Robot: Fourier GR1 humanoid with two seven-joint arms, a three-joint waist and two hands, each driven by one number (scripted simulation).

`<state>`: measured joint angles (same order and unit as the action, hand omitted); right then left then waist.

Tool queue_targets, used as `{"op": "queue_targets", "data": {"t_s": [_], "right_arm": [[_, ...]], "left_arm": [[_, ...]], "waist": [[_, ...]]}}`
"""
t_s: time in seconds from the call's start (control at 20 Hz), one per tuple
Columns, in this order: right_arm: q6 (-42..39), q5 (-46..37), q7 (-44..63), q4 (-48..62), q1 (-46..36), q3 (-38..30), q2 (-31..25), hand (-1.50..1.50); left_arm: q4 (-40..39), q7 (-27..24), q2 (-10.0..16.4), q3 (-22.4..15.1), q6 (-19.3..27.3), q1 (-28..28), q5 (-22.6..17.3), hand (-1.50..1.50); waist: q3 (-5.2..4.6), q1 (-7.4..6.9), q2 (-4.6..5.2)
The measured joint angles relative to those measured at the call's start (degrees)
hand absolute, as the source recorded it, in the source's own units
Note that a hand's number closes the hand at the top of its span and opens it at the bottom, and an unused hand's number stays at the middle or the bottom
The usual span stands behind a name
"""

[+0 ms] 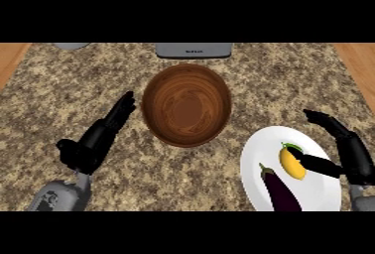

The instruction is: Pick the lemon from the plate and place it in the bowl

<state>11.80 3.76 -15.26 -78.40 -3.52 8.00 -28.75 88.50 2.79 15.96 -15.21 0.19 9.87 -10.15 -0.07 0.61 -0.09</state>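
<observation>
Lemon (291, 161): on plate (253, 149), beside eggplant (280, 191), not lifted.
My right hand (355, 158): wide, thumb at lemon, holding nothing.
My left hand (99, 139): open, left of bowl (187, 104).
To do: grasp, carry, place in bowl.

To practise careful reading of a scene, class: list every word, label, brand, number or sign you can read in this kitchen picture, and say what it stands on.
On the grey appliance at the view's top edge: a small dark mark on its front, too blurred to read.
On the bowl, plate, lemon and eggplant: no writing to be seen.
</observation>
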Motion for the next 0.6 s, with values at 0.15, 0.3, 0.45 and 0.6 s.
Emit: {"op": "queue_targets", "data": {"t_s": [0.15,0.3,0.45,0.6], "right_arm": [[-0.78,-5.06,2.99,-1.83,-0.35,1.93,-4.57,-1.5],[-3.32,-9.83,10.28,-3.46,-3.0,4.11,-9.98,-1.5],[-9.1,-13.44,17.76,-4.94,-4.63,6.79,-16.38,-1.5],[-18.48,-13.63,25.14,-6.32,-7.19,9.99,-20.94,-1.5]], "left_arm": [[1.43,0.46,-0.37,-0.87,-0.21,-0.53,0.47,0.0],[0.74,0.27,-0.98,-1.25,-0.37,-0.08,0.84,0.0],[0.87,0.16,-1.06,-1.51,-0.73,-0.21,0.96,0.0],[0.42,0.06,-1.38,-1.79,-0.98,0.25,1.17,0.0]], "waist": [[0.0,-0.34,-0.07],[-0.1,-0.61,-0.01],[-0.22,-0.97,-0.05],[-0.27,-1.5,0.1]]}}
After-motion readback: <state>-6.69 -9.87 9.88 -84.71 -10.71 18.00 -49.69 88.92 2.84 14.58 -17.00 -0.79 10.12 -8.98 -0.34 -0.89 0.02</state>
